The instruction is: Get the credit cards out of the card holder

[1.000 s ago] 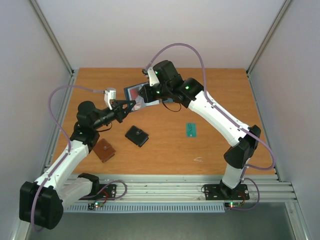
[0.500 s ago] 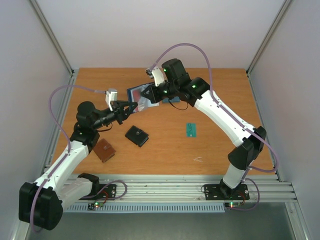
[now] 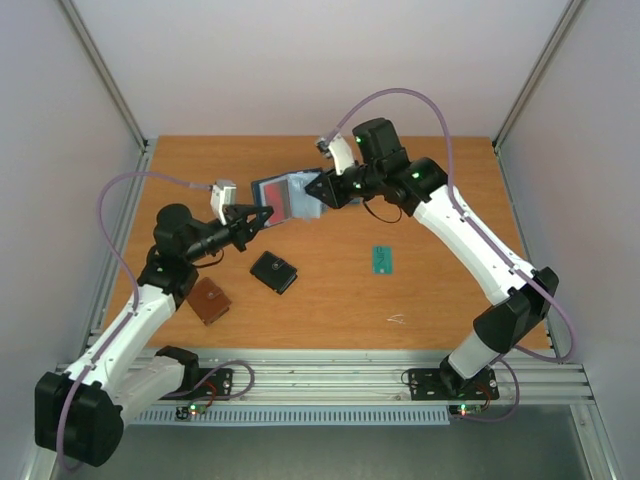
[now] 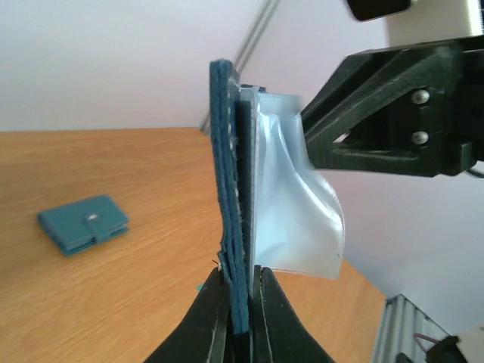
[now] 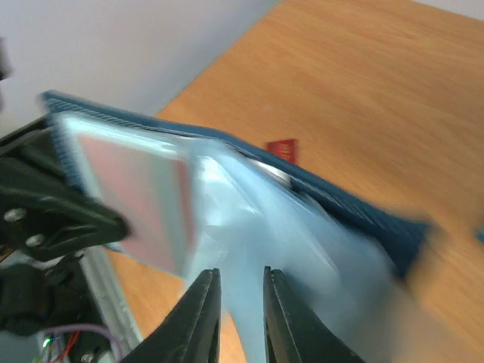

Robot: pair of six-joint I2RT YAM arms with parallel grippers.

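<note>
The left gripper (image 3: 262,214) was clamped on the navy cover of the card holder (image 3: 290,196), held above the table (image 3: 450,300) toward 12 o'clock. At its 3 o'clock side the right gripper (image 3: 320,189) was open at a clear pocket (image 3: 308,195). The teal-green card (image 3: 381,259) lay at 4 o'clock.

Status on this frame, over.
Left gripper shut on card holder cover, lifted off table. Right gripper open at its clear pocket. Red card inside; green card on table. Nothing in the way.
</note>
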